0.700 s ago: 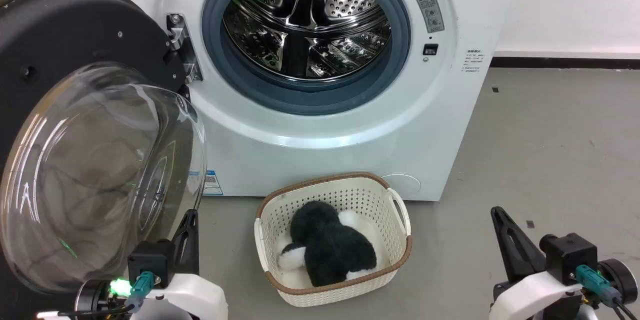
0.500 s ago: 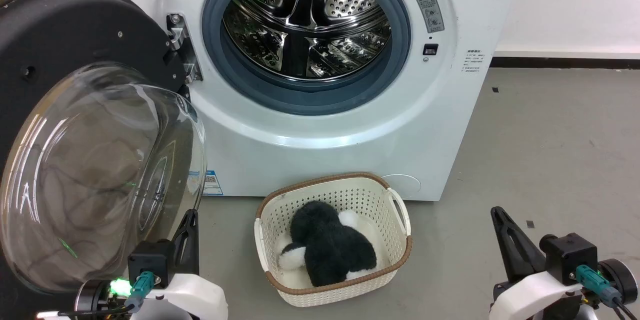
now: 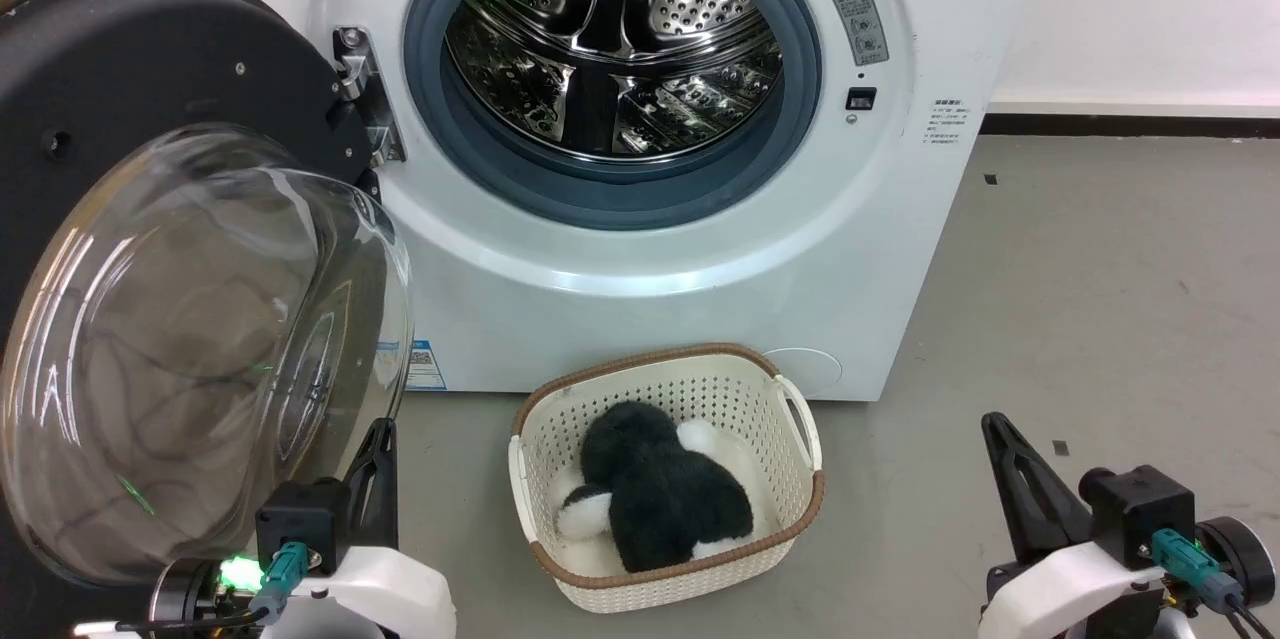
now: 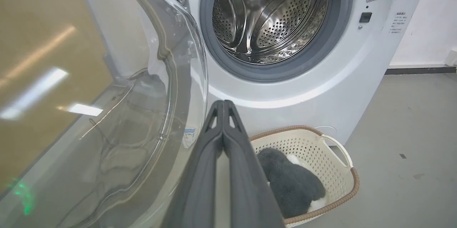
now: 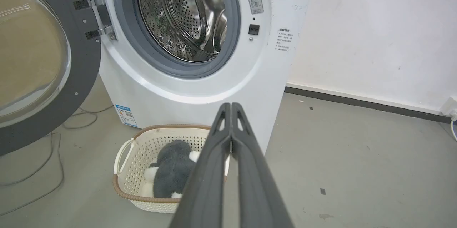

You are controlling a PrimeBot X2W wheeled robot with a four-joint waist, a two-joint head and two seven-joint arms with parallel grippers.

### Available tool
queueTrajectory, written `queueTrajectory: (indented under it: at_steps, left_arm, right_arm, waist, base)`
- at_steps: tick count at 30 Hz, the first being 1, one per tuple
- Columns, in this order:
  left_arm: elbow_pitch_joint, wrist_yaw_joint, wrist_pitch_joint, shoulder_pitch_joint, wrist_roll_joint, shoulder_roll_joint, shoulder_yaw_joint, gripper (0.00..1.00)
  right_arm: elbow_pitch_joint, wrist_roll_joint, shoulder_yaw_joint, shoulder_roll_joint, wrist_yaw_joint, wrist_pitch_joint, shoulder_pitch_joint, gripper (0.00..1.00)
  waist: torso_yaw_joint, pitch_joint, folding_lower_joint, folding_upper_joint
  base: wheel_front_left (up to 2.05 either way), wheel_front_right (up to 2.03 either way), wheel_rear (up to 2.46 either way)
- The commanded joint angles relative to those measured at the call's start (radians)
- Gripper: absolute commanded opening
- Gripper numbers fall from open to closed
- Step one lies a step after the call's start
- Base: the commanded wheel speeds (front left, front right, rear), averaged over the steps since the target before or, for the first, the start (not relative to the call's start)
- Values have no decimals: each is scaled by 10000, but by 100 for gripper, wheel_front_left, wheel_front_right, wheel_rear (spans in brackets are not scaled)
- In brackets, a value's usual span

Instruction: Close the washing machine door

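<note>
— Black fingers (image 4: 200, 178) nearest: how do the left jaws stand?
— Closed, tips meeting, nothing between them, low and just beside the glass bowl of the washing machine door (image 3: 150, 69). Right jaws likewise closed and empty, fingers (image 5: 207, 178) pressed together, well apart over the grey floor (image 3: 1100, 299).
— Beyond them?
— Cream basket (image 3: 640, 389) on the floor, a black-and-white plush toy (image 3: 660, 499) inside, just in front of the washing machine (image 3: 700, 299).
— And the door?
— Swung wide open to the robot's left, hanging on its metal hinge (image 3: 365, 99). Steel drum (image 3: 610, 49) exposed within the grey gasket (image 3: 640, 199). Blue label sticker (image 3: 425, 364) low on the machine's front. White wall (image 3: 1140, 9) behind.
</note>
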Motion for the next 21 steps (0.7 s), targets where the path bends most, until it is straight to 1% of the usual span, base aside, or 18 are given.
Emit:
queueTrajectory:
  at_steps: [1, 21]
  left_arm:
    - [-35, -43, 3, -147, 30, -3, 9, 0]
    - [-35, -43, 3, -147, 30, -3, 9, 0]
  right_arm:
    - [20, -78, -18, 53, 8, 3, -137, 0]
    - [20, -78, -18, 53, 8, 3, -137, 0]
  waist:
    - [0, 0, 0, 0]
    - [0, 0, 0, 0]
  base:
    - [0, 0, 0]
    - [0, 0, 0]
